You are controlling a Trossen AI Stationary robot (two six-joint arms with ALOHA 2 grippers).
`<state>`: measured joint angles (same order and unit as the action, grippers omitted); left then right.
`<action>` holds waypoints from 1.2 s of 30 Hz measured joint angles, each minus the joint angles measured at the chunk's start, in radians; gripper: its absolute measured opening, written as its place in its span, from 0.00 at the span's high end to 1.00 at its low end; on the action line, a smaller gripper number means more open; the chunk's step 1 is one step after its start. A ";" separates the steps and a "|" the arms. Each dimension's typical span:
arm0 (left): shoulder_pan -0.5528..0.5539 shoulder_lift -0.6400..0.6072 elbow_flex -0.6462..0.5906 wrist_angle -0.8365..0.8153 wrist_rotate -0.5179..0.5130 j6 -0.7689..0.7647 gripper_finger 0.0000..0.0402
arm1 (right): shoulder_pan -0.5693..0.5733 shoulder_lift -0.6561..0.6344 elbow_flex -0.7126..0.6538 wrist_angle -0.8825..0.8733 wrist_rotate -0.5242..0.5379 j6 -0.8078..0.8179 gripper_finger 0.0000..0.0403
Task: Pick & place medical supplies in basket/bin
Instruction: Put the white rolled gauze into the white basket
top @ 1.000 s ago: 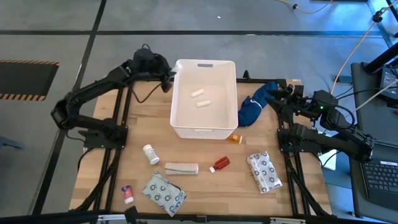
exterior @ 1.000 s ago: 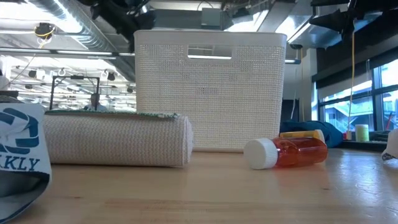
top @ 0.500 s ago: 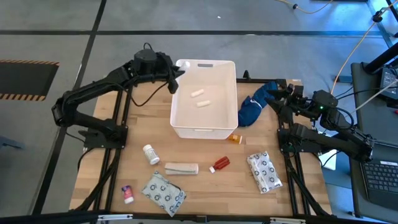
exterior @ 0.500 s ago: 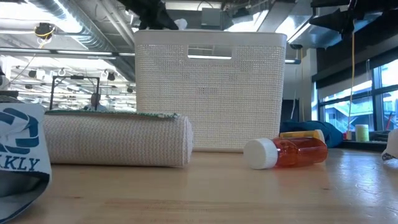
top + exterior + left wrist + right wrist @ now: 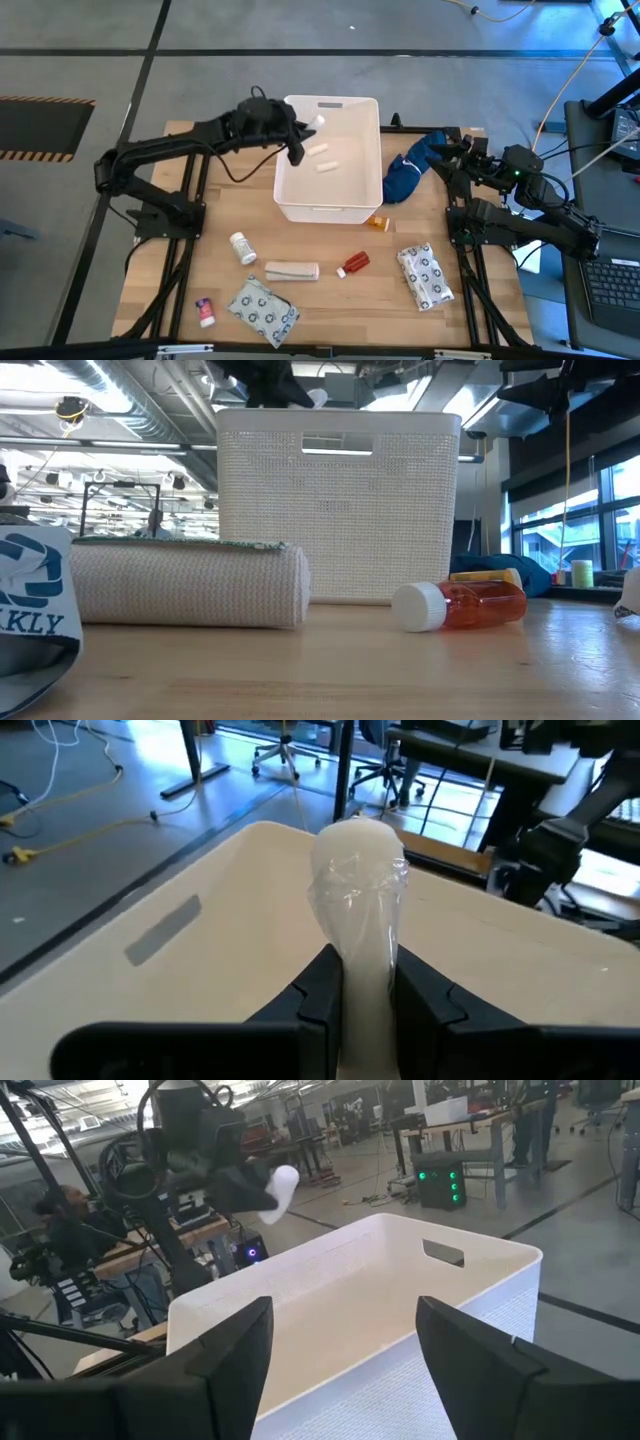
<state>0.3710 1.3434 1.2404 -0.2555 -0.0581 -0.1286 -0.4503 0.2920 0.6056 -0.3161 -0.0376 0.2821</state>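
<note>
Lying nearest on the wooden table [image 5: 330, 300] are two dotted packets [image 5: 264, 310], a bandage roll [image 5: 292, 270] and a red vial [image 5: 354, 264]. Farther back, the left gripper [image 5: 308, 128] pinches a small white wrapped tube [image 5: 360, 890] over the white tub [image 5: 328, 205]. The right gripper [image 5: 445, 152] waits with fingers spread beside the blue cloth [image 5: 405, 172].

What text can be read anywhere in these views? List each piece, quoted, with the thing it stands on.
"KLY": the visible end of a word in blue letters on the white packet at the low view's near left edge; its start is cut off.
Orange vial with white cap: no label readable.
Small white pill bottle: label too small to read.
Small tube with red end: print too small to read.
Tall white plastic tub: no text.
</note>
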 joint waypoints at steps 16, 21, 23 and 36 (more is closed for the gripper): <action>-0.131 -0.005 0.000 0.073 -0.037 -0.046 0.86 | 0.000 0.000 0.000 0.000 0.000 0.000 0.38; -0.137 -0.005 0.000 0.073 -0.038 -0.044 0.86 | 0.000 0.000 0.000 0.000 0.000 0.000 0.38; -0.137 -0.005 0.000 0.073 -0.038 -0.043 0.86 | 0.000 0.000 0.000 0.000 0.000 0.001 0.38; -0.127 -0.001 0.050 -0.024 -0.031 -0.003 0.86 | 0.000 0.000 0.000 0.000 0.000 0.000 0.38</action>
<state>0.2444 1.3424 1.2905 -0.2799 -0.0886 -0.1313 -0.4500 0.2920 0.6056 -0.3158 -0.0376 0.2819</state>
